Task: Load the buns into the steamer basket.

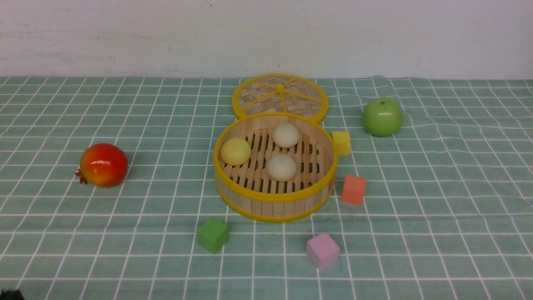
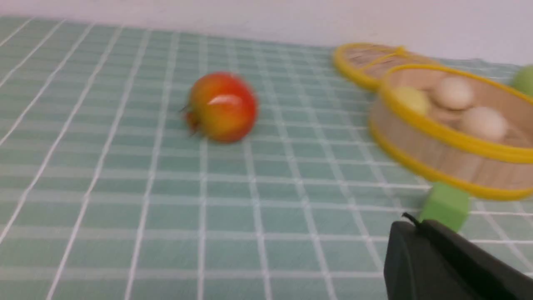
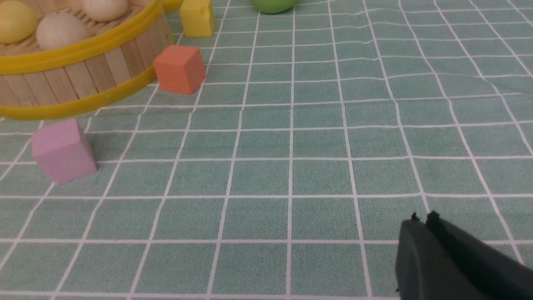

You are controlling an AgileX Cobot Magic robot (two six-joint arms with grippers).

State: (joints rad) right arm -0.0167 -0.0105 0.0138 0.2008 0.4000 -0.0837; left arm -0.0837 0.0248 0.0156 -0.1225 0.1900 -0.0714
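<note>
The basket (image 1: 275, 200) sits mid-cloth, its lid (image 1: 280, 96) flat just behind it. All three buns lie on its slats: the yellow bun (image 1: 235, 151) and two cream buns (image 1: 285, 135) (image 1: 282, 167). Nothing looks left to load (the task seems done). Left gripper (image 2: 420, 227) and right gripper (image 3: 421, 220) are closed, empty, well clear.

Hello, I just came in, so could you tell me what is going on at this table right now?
Nothing is being handled at this moment. All three buns, the pale yellow bun and two cream buns, sit inside the steamer basket, whose lid lies flat behind it. The left pincer and right pincer are both shut, empty and pulled back above the checked cloth. So the loading looks finished.
</note>
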